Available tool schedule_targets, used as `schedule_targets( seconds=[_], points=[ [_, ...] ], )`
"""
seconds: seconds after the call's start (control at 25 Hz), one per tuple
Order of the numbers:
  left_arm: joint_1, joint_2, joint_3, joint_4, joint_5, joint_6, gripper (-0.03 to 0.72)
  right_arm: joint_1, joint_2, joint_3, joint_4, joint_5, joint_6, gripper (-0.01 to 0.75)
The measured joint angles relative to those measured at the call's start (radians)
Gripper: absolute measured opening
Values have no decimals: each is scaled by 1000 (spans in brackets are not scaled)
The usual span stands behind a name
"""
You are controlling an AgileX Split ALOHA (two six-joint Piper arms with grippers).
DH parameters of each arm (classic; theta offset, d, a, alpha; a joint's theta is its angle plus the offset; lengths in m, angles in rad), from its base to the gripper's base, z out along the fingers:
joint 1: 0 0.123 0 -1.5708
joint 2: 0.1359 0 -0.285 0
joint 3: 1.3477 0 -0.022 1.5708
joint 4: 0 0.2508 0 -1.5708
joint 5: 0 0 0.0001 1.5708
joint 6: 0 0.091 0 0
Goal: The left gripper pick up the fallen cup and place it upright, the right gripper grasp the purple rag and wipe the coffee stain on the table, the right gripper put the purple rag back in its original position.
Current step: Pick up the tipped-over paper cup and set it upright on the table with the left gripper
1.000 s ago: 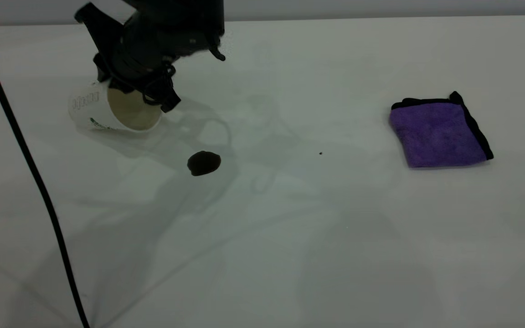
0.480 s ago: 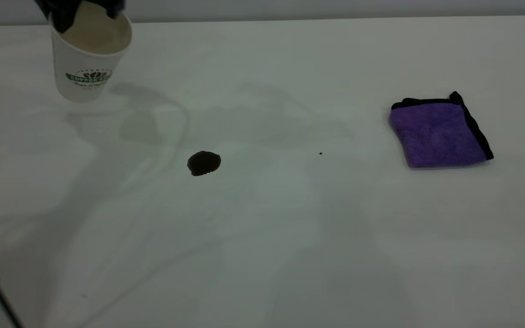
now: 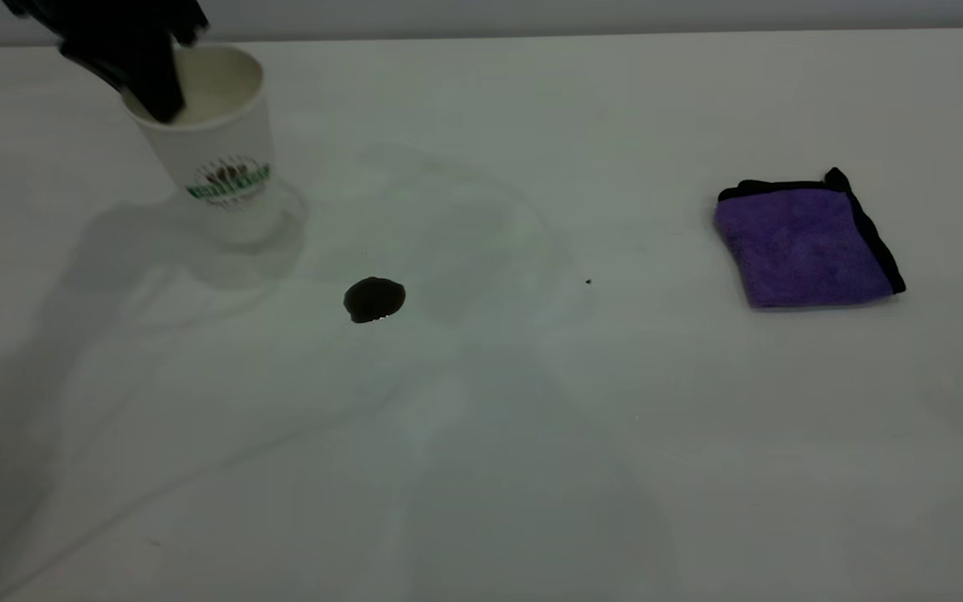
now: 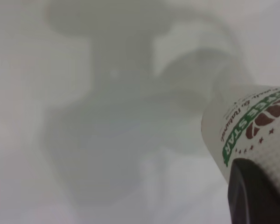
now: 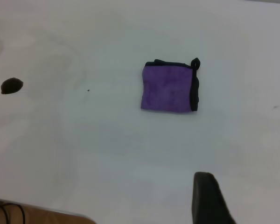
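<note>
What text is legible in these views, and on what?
"...EE STAR": green band of the logo on the cup, left wrist view; its start is cut off by the frame edge.
Small script beside that band on the cup: too small to read.
Cup logo in the exterior view: blurred, unreadable.
Purple rag, coffee stain, table: no text.
</note>
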Motion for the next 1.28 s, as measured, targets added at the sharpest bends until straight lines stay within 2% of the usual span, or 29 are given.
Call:
schedule_targets(
  seconds=[0.28, 0.88, 1.28],
  points=[
    [-6, 68, 0, -44, -73, 25, 0, 0, 0, 0, 0, 0, 0, 429],
    [-11, 95, 0, -46, -91, 33, 12, 0, 0, 0, 0, 0, 0, 429],
    [-11, 99, 0, -46, -148, 28, 15, 0, 0, 0, 0, 0, 0, 429]
  ],
)
